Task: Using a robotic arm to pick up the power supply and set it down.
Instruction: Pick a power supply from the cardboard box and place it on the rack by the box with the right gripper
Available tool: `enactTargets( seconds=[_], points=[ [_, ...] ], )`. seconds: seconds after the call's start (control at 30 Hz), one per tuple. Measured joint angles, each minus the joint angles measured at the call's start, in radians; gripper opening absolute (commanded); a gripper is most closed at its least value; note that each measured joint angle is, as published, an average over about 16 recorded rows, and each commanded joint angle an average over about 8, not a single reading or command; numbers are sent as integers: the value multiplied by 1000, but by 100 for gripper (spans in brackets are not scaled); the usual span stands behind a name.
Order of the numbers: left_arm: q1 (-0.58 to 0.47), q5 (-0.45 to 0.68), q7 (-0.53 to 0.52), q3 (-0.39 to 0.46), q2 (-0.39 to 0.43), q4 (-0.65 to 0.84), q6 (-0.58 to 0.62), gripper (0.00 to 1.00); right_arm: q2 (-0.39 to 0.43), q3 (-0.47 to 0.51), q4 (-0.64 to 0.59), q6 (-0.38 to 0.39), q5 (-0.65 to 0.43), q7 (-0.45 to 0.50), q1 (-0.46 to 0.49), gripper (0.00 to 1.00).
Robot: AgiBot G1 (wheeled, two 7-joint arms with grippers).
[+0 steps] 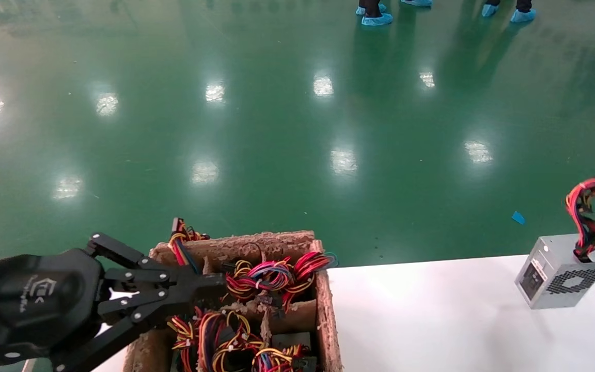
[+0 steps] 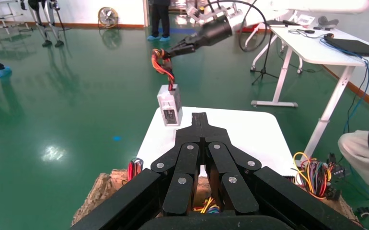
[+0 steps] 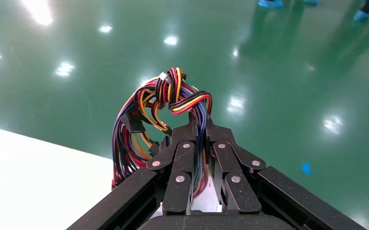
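Grey power supply (image 1: 561,271) hangs tilted above the white table (image 1: 432,315), wire bundle (image 1: 594,212) upward, clenched in right claw (image 3: 199,125).

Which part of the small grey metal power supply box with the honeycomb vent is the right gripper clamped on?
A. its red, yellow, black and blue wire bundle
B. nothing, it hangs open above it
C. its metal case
A: the right gripper is shut on the wire bundle of the power supply, whose case hangs above the white table.
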Motion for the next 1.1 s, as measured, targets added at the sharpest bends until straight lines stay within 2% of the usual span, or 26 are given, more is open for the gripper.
enactTargets(
  seconds=[0.23, 0.43, 1.1],
  points=[
    [0, 0, 0, 0, 0, 0, 0, 0, 3, 31, -52, 3, 38, -60, -73, 0],
    [0, 0, 0, 0, 0, 0, 0, 0, -19, 25, -84, 2, 26, -93, -62, 0],
    [0, 0, 0, 1, 0, 0, 0, 0, -144, -97, -221, -63, -149, -112, 200, 0]
  ],
)
